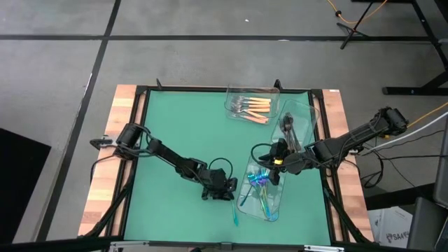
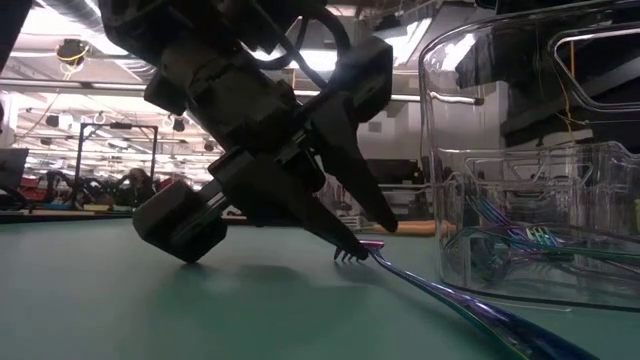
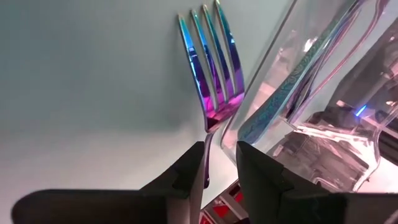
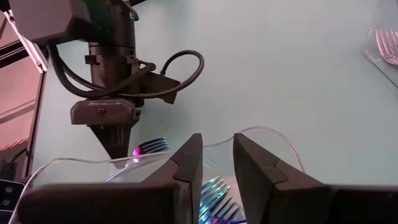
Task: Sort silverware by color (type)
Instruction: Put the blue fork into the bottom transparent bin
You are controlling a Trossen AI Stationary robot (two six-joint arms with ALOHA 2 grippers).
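A grey concrete floor crossed by dark seam lines surrounds the counter, which has a green mat top and bare wooden side strips. An orange cable and dark stand legs lie on the floor at the far right. Seen level from the counter top, a large workshop hall stretches behind, with bright ceiling strip lights and dark equipment along the far side

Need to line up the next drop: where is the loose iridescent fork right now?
In the high view the iridescent fork lies on the green mat near the front edge, just left of the clear tray of matching forks, with the left gripper at its neck.
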